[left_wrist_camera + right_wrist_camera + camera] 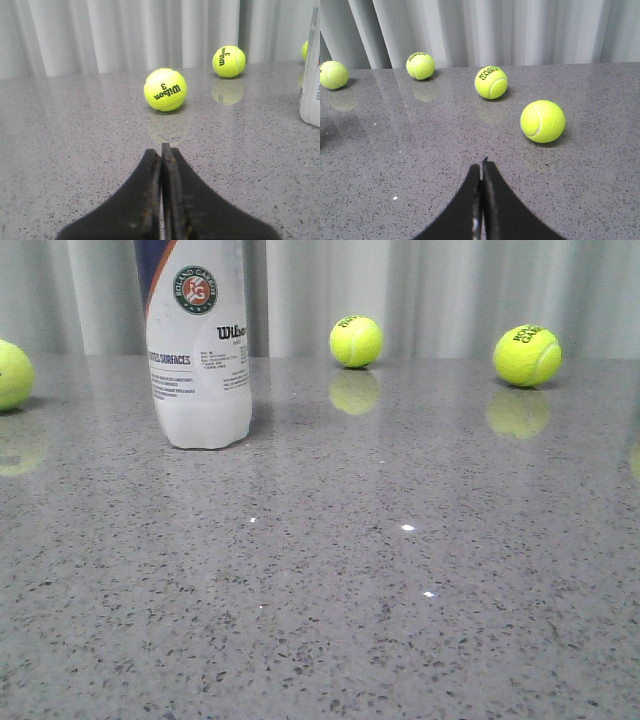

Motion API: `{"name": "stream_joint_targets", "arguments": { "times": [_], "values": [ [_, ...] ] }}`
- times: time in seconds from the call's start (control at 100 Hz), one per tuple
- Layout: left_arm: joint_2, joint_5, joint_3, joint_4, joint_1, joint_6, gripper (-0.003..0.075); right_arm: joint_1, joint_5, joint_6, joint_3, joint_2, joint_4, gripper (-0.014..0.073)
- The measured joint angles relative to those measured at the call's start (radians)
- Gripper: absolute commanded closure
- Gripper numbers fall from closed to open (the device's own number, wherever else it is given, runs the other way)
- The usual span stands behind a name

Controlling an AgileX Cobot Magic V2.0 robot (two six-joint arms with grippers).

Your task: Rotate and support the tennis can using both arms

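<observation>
Tennis can: upright on grey table, loose balls behind and to both sides, nearest ball just behind-right; left gripper & right gripper both clenched, holding nothing, clear of can; fits pre-grasp or post-release stage.

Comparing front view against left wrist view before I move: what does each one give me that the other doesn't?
Front view: the tennis can's label, upright on the table, plus a Roland Garros ball far right.

Left wrist view: the left gripper, fingers pressed together, holding nothing, aimed at a Wilson 3 ball, with another Wilson ball behind it.

Both: the grey speckled table, the curtain backdrop, and the white can, in the wrist view just a sliver.
</observation>
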Motion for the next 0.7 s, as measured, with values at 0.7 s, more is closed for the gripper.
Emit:
{"name": "stream_joint_targets", "arguments": {
  "times": [0.7],
  "values": [
    [0.000,0.000,0.000,0.002,0.000,-0.002,0.0741,0.000,-0.001,0.000,0.009,0.000,0.000,0.0659]
  ]
}}
